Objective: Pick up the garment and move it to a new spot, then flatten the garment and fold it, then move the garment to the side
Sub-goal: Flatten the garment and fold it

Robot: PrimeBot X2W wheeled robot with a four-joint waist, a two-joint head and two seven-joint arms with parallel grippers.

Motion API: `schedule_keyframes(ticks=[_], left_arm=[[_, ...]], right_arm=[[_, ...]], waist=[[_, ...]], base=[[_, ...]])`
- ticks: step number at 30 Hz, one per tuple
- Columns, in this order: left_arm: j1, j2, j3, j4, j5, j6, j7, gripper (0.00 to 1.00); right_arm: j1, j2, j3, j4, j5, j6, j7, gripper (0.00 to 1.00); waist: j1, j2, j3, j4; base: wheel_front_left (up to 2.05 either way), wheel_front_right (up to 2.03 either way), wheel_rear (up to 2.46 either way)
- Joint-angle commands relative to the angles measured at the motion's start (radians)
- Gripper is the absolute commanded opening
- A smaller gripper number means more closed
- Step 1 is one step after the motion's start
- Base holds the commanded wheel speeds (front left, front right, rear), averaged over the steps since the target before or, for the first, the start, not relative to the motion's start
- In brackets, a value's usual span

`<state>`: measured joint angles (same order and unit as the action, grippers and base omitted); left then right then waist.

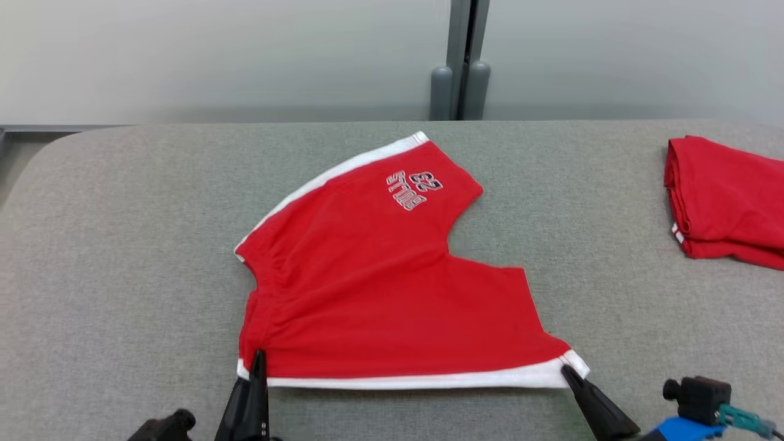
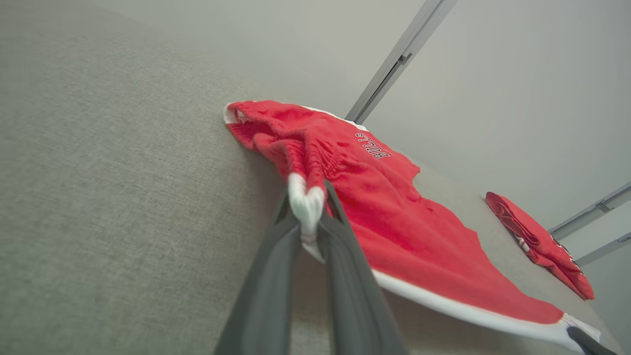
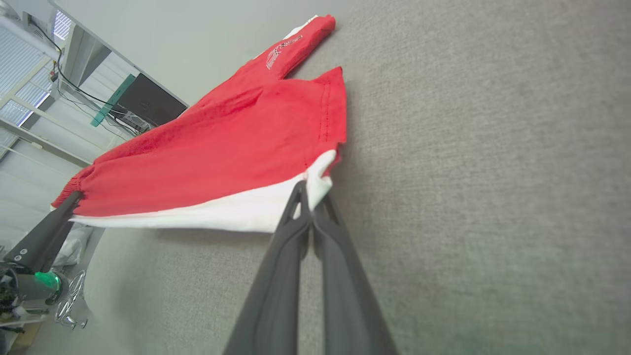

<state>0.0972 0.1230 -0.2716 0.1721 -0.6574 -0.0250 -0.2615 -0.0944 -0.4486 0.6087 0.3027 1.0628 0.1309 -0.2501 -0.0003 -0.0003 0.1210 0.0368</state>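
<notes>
The garment [image 1: 367, 288] is a pair of red shorts with white side stripes and a printed logo, spread on the grey table. Its near edge is lifted off the surface. My left gripper [image 1: 257, 361] is shut on the near-left corner at the waistband, and the white trim bunches between its fingers [image 2: 276, 236]. My right gripper [image 1: 568, 371] is shut on the near-right white hem corner [image 3: 318, 185]. The white stripe stretches taut between the two grippers. The far leg of the garment [image 2: 365, 148] still lies on the table.
A second red garment [image 1: 726, 199], folded, lies at the table's far right edge. The grey fabric-covered table [image 1: 122, 245] has open surface on the left and between the two garments. A pale wall with a grey post [image 1: 459, 61] stands behind.
</notes>
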Motion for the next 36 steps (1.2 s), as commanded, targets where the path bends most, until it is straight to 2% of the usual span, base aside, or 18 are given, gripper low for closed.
schedule_keyframes(ticks=[1, 6, 8, 13, 18, 26, 32, 36], left_arm=[[0.009, 0.009, 0.008, -0.01, -0.003, 0.007, -0.004, 0.0], [0.04, 0.008, -0.011, -0.053, -0.004, 0.015, 0.019, 0.0], [0.027, 0.008, -0.015, -0.049, -0.009, 0.005, 0.022, 0.0], [-0.025, -0.01, -0.024, -0.031, -0.015, -0.01, 0.018, 0.0], [-0.095, -0.025, -0.046, -0.014, -0.014, -0.022, 0.024, 0.0], [-0.231, -0.044, -0.066, 0.01, -0.029, -0.042, 0.035, 0.0], [-0.335, -0.055, -0.076, 0.049, -0.047, -0.043, 0.036, 0.0], [-0.398, -0.063, -0.08, 0.089, -0.066, -0.038, 0.029, 0.0]], right_arm=[[0.023, -0.005, -0.018, -0.011, -0.01, 0.0, 0.003, 0.0], [0.125, 0.023, -0.135, -0.109, -0.079, 0.0, 0.067, 0.0], [0.131, 0.045, -0.181, -0.138, -0.116, 0.0, 0.098, 0.0], [0.053, 0.086, -0.27, -0.178, -0.21, 0.0, 0.186, 0.0], [-0.087, 0.118, -0.318, -0.152, -0.282, 0.0, 0.245, 0.0], [-0.389, 0.144, -0.316, -0.01, -0.331, 0.0, 0.298, 0.0], [-0.636, 0.174, -0.279, 0.196, -0.342, 0.0, 0.323, 0.0], [-0.776, 0.193, -0.241, 0.343, -0.365, 0.0, 0.296, 0.0]], waist=[[0.0003, 0.0003, -0.003, 0.002], [0.0003, 0.0003, -0.011, 0.01], [0.0003, 0.0003, -0.008, 0.008], [0.0003, 0.0003, 0.02, 0.008], [0.0003, 0.0003, 0.055, 0.037], [0.0003, 0.0003, 0.127, 0.099], [0.0003, 0.0003, 0.198, 0.134], [0.0003, 0.0003, 0.234, 0.158]], base=[[0.0, 0.0, 0.0], [0.0, 0.0, 0.0], [0.0, 0.0, 0.0], [0.0, 0.0, 0.0], [0.0, 0.0, 0.0], [0.0, 0.0, 0.0], [0.0, 0.0, 0.0], [0.0, 0.0, 0.0]])
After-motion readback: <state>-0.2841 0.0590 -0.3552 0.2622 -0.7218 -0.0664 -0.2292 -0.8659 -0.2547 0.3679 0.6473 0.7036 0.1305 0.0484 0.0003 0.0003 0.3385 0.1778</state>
